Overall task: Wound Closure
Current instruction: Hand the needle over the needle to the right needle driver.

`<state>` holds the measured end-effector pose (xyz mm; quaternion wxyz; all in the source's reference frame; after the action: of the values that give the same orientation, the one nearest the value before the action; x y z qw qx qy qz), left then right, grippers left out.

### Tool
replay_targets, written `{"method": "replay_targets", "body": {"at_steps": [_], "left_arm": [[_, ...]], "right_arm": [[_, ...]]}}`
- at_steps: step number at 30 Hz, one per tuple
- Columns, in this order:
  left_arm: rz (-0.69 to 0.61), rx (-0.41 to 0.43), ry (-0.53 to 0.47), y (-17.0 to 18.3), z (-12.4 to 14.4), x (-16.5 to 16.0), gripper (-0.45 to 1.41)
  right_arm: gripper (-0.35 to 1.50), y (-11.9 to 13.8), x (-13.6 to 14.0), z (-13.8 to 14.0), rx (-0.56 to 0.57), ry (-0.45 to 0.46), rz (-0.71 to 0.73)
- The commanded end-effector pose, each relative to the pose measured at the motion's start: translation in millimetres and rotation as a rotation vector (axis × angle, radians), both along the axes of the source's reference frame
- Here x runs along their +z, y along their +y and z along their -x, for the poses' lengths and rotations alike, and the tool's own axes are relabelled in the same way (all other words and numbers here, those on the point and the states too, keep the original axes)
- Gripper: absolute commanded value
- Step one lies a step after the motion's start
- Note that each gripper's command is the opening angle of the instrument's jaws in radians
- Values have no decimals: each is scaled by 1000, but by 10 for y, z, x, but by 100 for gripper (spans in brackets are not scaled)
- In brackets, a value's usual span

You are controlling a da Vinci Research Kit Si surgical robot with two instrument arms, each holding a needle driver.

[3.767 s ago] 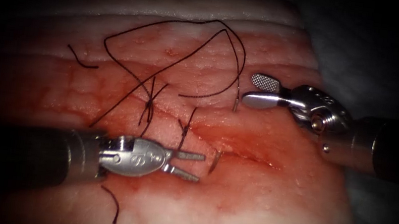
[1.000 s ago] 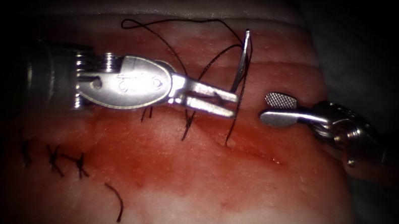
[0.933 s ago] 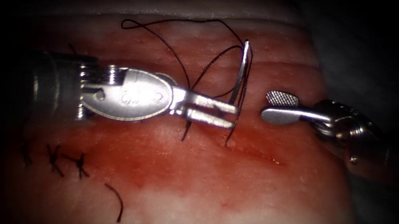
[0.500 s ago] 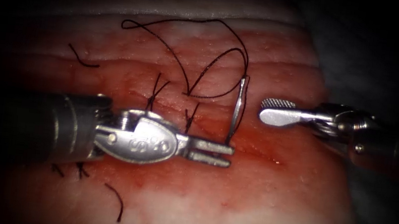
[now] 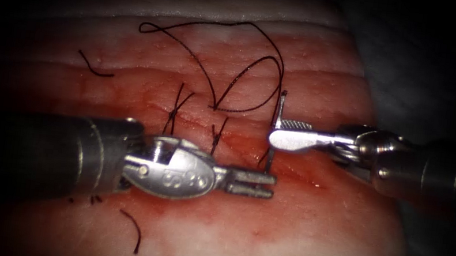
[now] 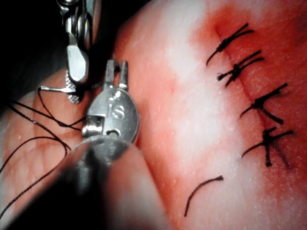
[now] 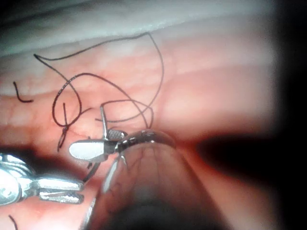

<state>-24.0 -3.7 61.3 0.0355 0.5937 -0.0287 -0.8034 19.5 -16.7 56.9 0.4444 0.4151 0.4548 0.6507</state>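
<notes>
Right tool [image 5: 278,133] lies level, jaws pinching the needle [image 5: 279,110] near its upper end; left tool [image 5: 261,184] holds its lower end beside the cut [image 5: 297,177].

Glossy metal needle [image 5: 276,129], wet glistening tissue [image 5: 297,229]

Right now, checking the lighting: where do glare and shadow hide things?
Endoscope view: dark edges hide the tissue borders; glare sits on the left claw, holding the needle's lower end; the right claw grips the needle mid-curve over the cut; shadow hides whether its tip enters the tissue. Right wrist view: glare covers the left claw.
</notes>
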Motion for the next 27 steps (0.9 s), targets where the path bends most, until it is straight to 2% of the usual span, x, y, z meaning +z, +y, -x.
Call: {"method": "replay_targets", "body": {"at_steps": [1, 6, 9, 12, 14, 15, 16, 17, 21, 22, 23, 24, 26, 27], "left_arm": [[0, -1, 1, 2, 5, 4, -45], [0, -7, 9, 0, 6, 3, -45], [2, -9, 12, -2, 6, 2, -45], [8, -6, 12, -4, 7, 1, -45], [13, -5, 13, -5, 7, 0, -45], [13, -3, 11, -5, 7, 0, -45], [18, -1, 11, -5, 7, 0, -45], [18, -1, 11, -6, 7, -1, -45], [23, 4, 8, -7, 6, -3, -45], [21, 5, 6, -6, 7, -4, 19], [21, 5, 6, -6, 7, -4, 19], [26, 6, 7, -6, 8, -5, 57], [-26, -15, -3, -3, 9, -7, 83], [-38, -20, -17, -2, 9, -8, 89]], "right_arm": [[125, 0, 6, -14, -4, -4, 2], [108, 0, 8, -24, -5, -16, 0], [83, 2, 8, -23, 9, -38, -4], [78, 3, 9, -23, 13, -44, -11], [54, 3, 9, -23, 17, -49, 1], [22, 3, 9, -23, 20, -59, 12], [-28, 3, 9, -22, 21, -74, 21], [-35, 3, 9, -21, 18, -93, 28], [-35, 5, 10, -18, 27, -105, 26], [-35, 5, 11, -16, 29, -103, 27], [-35, 5, 11, -16, 29, -103, 27], [-35, 5, 11, -16, 26, -105, 26], [-35, 6, 12, -13, 25, -113, 43], [-35, 7, 12, -12, 23, -117, 60]]}}
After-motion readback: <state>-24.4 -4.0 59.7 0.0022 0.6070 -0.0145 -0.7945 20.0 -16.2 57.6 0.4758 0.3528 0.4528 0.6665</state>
